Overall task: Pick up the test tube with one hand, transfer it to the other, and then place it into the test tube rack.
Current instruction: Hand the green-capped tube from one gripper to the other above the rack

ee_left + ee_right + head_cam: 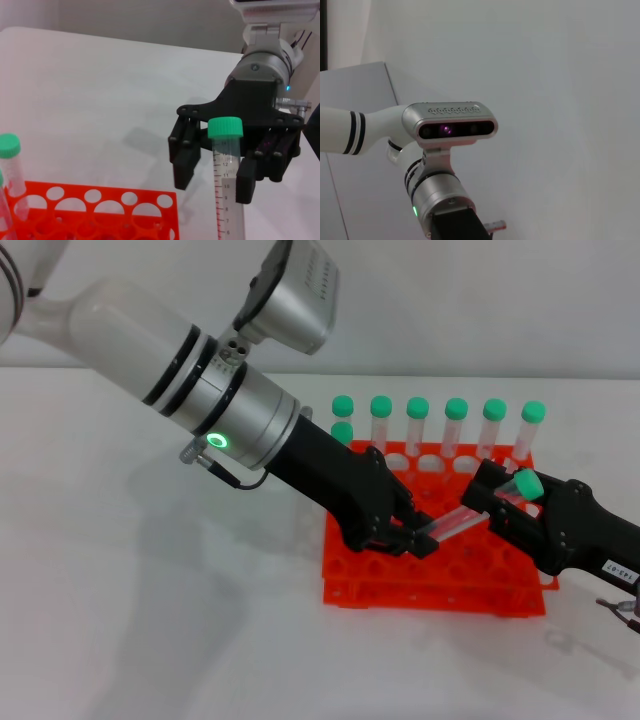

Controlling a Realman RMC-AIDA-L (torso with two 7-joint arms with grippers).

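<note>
The test tube hangs slanted above the orange-red rack, green cap toward the right. My left gripper, on the arm with the green ring light, is shut on the tube's tapered end. My right gripper is open and straddles the tube just below the cap. In the left wrist view the tube stands between the right gripper's spread fingers, with a gap on one side. The right wrist view shows only the left arm.
Several identical green-capped tubes stand in the rack's back row, and one stands just in front at its left end. One also shows in the left wrist view, with the rack's open holes to the left of the held tube. The rack sits on a white table.
</note>
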